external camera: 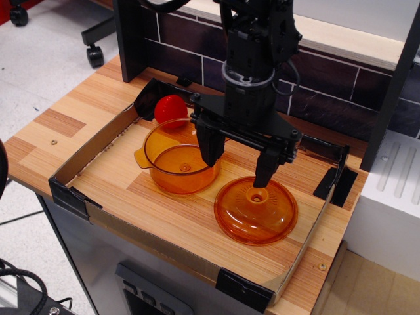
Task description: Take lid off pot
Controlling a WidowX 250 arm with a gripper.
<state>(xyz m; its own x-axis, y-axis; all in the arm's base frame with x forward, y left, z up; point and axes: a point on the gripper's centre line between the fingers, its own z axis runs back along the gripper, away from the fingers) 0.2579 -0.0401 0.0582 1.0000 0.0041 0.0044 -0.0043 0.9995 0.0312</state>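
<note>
The transparent orange pot stands open on the wooden board, left of centre, with one side handle showing at its left. The domed orange lid lies flat on the board to the pot's right, its ring knob facing up. My black gripper hangs above the gap between pot and lid, open and empty. One finger is over the pot's right rim, the other finger is just above the lid's middle.
A red ball sits behind the pot near the back left corner. A low cardboard wall with black corner clips rings the work area. A dark brick wall and black posts stand behind.
</note>
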